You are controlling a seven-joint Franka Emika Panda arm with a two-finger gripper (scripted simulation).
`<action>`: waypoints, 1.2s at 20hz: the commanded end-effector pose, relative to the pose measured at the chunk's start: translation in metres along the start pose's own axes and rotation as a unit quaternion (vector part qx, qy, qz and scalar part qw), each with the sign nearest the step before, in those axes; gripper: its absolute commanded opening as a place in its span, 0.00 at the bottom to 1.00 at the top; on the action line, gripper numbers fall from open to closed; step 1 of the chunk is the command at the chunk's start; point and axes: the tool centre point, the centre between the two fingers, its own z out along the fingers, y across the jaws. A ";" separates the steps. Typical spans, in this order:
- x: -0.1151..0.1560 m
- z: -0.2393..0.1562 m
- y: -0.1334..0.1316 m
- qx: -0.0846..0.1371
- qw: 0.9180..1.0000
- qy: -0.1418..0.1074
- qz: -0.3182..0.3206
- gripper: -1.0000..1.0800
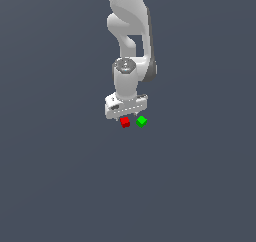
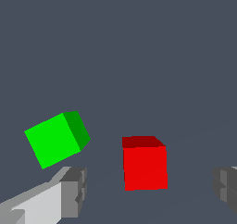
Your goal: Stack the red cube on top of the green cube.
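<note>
The red cube [image 2: 144, 165] is a small, plain, bright red block with flat unmarked faces, its top face a brighter shade than the side seen in the wrist view. It sits on the dark grey floor [image 1: 65, 186], square to the gripper [image 2: 150, 186] and between its two fingers [image 2: 74, 190], which stand wide apart with clear gaps on both sides of the block. The fingers touch nothing and hold nothing.

There is one red cube and one green cube [image 2: 56, 139], and no container of any kind is in view; both blocks rest straight on the floor.

In the exterior view the red cube [image 1: 125, 122] lies just under the white gripper [image 1: 125, 117], though the fingertips are too small there to make out well. The green cube [image 1: 141, 121] sits close beside it on the exterior view's right, apart from it and not touching. It is the same size, plain and bright green, and turned at an angle to the red one. Behind and above both rises the white arm [image 1: 130, 31].
</note>
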 end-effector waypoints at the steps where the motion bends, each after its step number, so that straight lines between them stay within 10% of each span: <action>1: -0.007 0.007 0.002 0.000 1.000 0.000 -0.011 0.96; 24: -0.014 0.062 0.005 -0.001 1.000 -0.001 -0.020 0.96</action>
